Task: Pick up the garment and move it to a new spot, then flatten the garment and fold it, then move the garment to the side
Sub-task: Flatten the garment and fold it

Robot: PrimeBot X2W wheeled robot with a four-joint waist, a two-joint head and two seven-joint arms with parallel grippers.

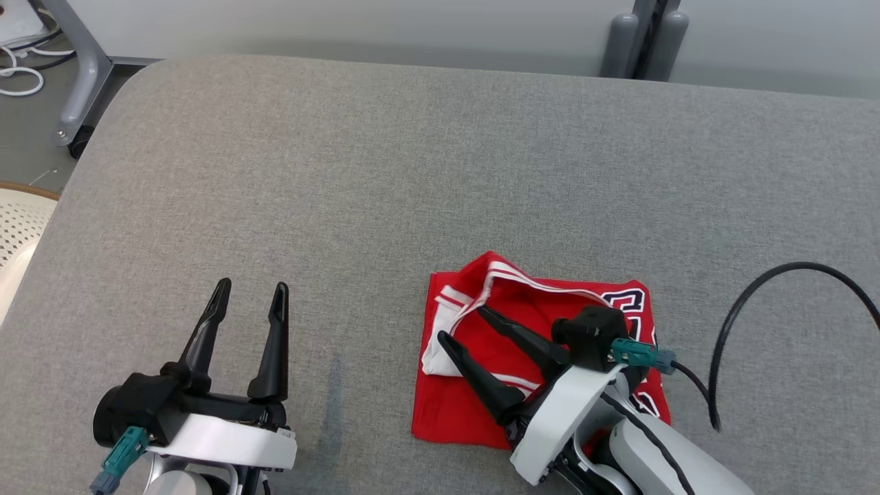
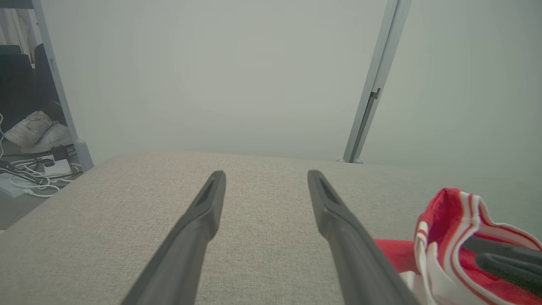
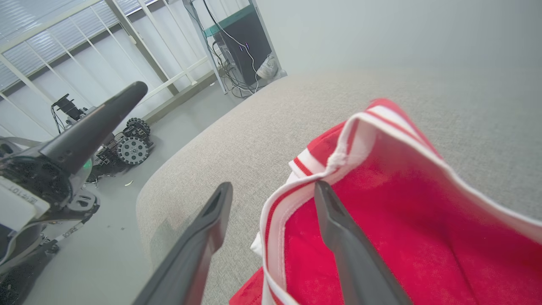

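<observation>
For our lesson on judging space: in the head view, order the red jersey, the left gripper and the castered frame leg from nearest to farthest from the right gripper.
1. red jersey, directly beneath the right gripper.
2. left gripper, off to its left.
3. castered frame leg, far upper left.

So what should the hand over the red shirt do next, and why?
Probably keep the right gripper open and draw it back from the white trim of the garment. Its fingers stand open, one each side of that raised edge, and the garment already looks folded on the table, so backing away comes before moving it aside.
</observation>
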